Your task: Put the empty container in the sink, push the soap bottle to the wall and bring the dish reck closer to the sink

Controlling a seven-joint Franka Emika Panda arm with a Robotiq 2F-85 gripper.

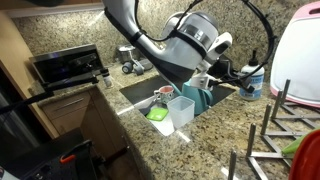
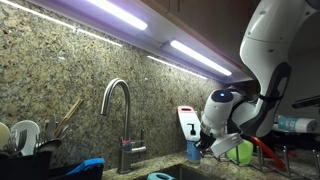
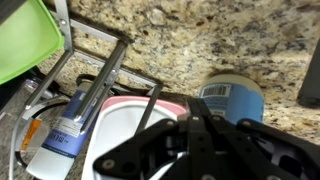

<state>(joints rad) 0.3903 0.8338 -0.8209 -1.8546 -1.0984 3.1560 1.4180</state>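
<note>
Soap bottle (image 3: pixel 232 98) stands upright on the counter just beside the sink (image 1: pixel 138 93). It lies just ahead of the clenched gripper (image 3: pixel 190 130), offset slightly right in the wrist view, with the wall (image 2: pixel 60 80) beyond.

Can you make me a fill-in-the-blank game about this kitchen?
1. The lights under the cabinet are switched ___.
2. The gripper is ___.
3. Beside the white tub stands a teal ___.
Missing words: on; shut; jug.
</note>
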